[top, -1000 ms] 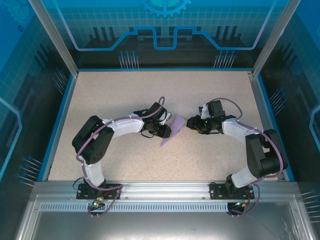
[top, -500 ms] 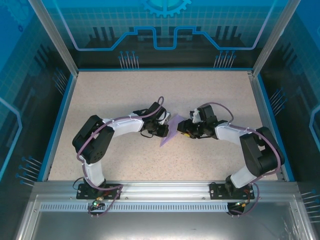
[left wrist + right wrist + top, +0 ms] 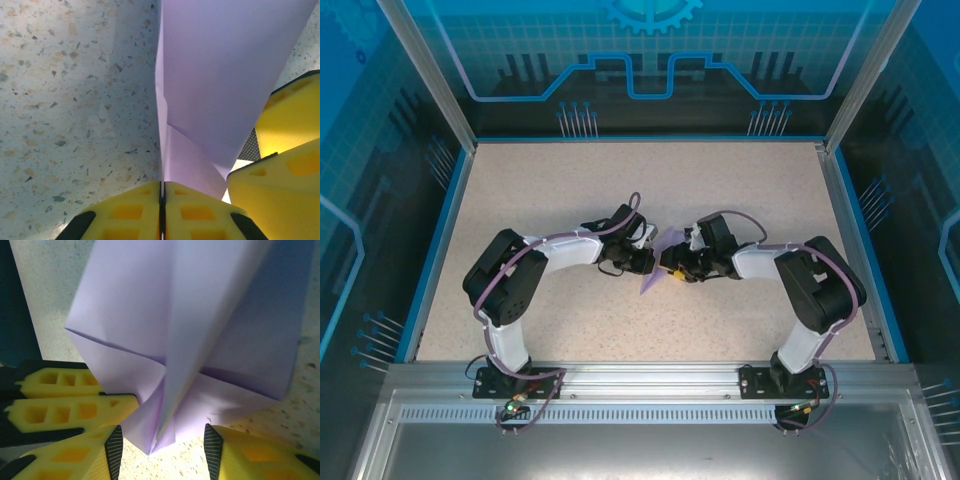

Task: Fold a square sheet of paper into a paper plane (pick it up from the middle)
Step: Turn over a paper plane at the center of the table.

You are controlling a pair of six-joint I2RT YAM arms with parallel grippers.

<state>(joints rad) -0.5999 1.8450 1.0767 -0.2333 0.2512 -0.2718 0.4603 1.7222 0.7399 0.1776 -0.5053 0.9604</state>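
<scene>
Fingers of the left gripper [image 3: 161, 192] are pressed tight together. They pinch a folded edge of the purple paper plane [image 3: 220, 75] between them. This grip seems to hold the paper standing up on its edge over the speckled table [image 3: 65, 100], so the other arm can get at it.

The right gripper [image 3: 162, 452] is partly open. Its two fingers sit one on each side of the plane's low tip, and they do not look like they squeeze it yet. They seem ready to close on the middle fold and press it flat.

The two grippers are very close, almost nose to nose, with the paper between them. Seen from above, the plane is in the middle of the table, between the two arms.

The plane has a few creases but does not look done. The wings are not flat yet. The paper is thin, so a hard tug from either side could rip or crumple it.
</scene>
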